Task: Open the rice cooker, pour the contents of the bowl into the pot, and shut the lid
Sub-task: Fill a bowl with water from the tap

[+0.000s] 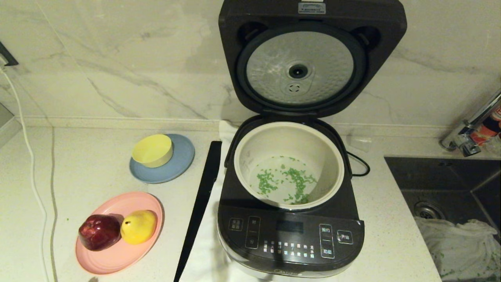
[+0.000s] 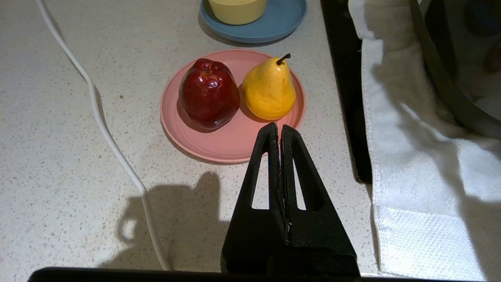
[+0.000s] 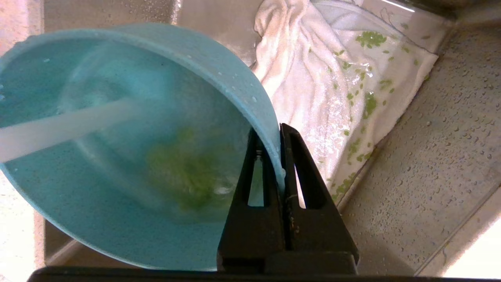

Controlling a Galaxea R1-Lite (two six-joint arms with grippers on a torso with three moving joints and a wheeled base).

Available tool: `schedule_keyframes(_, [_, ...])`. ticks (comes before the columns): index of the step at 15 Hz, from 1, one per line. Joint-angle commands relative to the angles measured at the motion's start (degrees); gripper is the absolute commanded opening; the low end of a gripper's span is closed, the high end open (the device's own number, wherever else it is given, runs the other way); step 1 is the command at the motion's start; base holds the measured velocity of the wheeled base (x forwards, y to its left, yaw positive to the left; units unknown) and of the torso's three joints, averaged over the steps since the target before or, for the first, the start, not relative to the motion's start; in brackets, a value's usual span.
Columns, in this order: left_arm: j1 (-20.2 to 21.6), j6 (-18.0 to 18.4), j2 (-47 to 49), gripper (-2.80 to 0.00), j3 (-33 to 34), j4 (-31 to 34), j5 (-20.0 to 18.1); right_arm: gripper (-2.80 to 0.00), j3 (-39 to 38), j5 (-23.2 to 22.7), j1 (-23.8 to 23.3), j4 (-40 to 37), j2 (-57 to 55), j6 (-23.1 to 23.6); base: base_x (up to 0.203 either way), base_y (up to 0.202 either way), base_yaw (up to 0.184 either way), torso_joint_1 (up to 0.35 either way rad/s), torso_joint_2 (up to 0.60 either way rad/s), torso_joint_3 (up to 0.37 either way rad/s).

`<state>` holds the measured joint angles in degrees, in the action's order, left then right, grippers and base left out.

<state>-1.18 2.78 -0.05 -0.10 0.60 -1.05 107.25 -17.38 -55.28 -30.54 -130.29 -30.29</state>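
The rice cooker (image 1: 291, 235) stands on the counter with its lid (image 1: 309, 58) raised, the dimpled silver plate facing me. Green granules (image 1: 289, 180) lie scattered in a little water in the cream pot (image 1: 250, 156). Neither gripper shows in the head view. My right gripper (image 3: 278, 129) is shut on the rim of the teal bowl (image 3: 117, 156), held tilted over the sink. A blurred green patch (image 3: 184, 172) sits in water inside the bowl, and a pale streak crosses it. My left gripper (image 2: 278, 127) is shut and empty above the counter, by the pink plate.
A yellow bowl (image 1: 152, 150) rests on a grey-blue plate (image 1: 176, 166). A pink plate (image 1: 117, 254) holds a red apple (image 1: 100, 232) and yellow pear (image 1: 139, 226). A black strip (image 1: 199, 207) lies left of the cooker. The sink (image 1: 450, 184) holds a white cloth (image 3: 332, 78) flecked green.
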Motion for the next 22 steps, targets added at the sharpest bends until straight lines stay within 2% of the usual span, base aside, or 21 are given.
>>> schedule_keyframes(1, [0.0,0.0,0.0,-2.80,0.0,0.0,0.0,-2.80,0.1,-0.1,0.1,-0.1,0.0,-0.1,0.000,0.000,0.000,0.000,0.00,0.000])
schedule_keyframes(6, [0.0,0.0,0.0,-2.80,0.0,0.0,0.0,-2.80,0.2,-0.1,0.4,-0.5,0.1,-0.2,0.000,0.000,0.000,0.000,0.00,0.000])
schedule_keyframes(10, [0.0,0.0,0.0,-2.80,0.0,0.0,0.0,-2.80,-1.1,-0.1,1.3,-5.3,3.6,0.6,0.000,0.000,0.000,0.000,0.00,0.000])
schedule_keyframes(12, [0.0,0.0,0.0,-2.80,0.0,0.0,0.0,-2.80,-4.0,-0.2,2.9,-8.7,7.3,2.1,0.000,0.000,0.000,0.000,0.00,0.000])
schedule_keyframes(14, [0.0,0.0,0.0,-2.80,0.0,0.0,0.0,-2.80,-10.4,0.0,5.2,-9.8,13.1,5.1,0.000,0.000,0.000,0.000,0.00,0.000])
schedule_keyframes(17, [0.0,0.0,0.0,-2.80,0.0,0.0,0.0,-2.80,-19.4,0.3,11.5,-10.1,23.0,8.1,0.000,0.000,0.000,0.000,0.00,0.000])
schedule_keyframes(20, [0.0,0.0,0.0,-2.80,0.0,0.0,0.0,-2.80,-25.7,0.9,20.6,-11.5,31.2,9.0,0.000,0.000,0.000,0.000,0.00,0.000])
schedule_keyframes(22, [0.0,0.0,0.0,-2.80,0.0,0.0,0.0,-2.80,-28.0,3.6,27.5,-13.1,35.9,9.0,0.000,0.000,0.000,0.000,0.00,0.000])
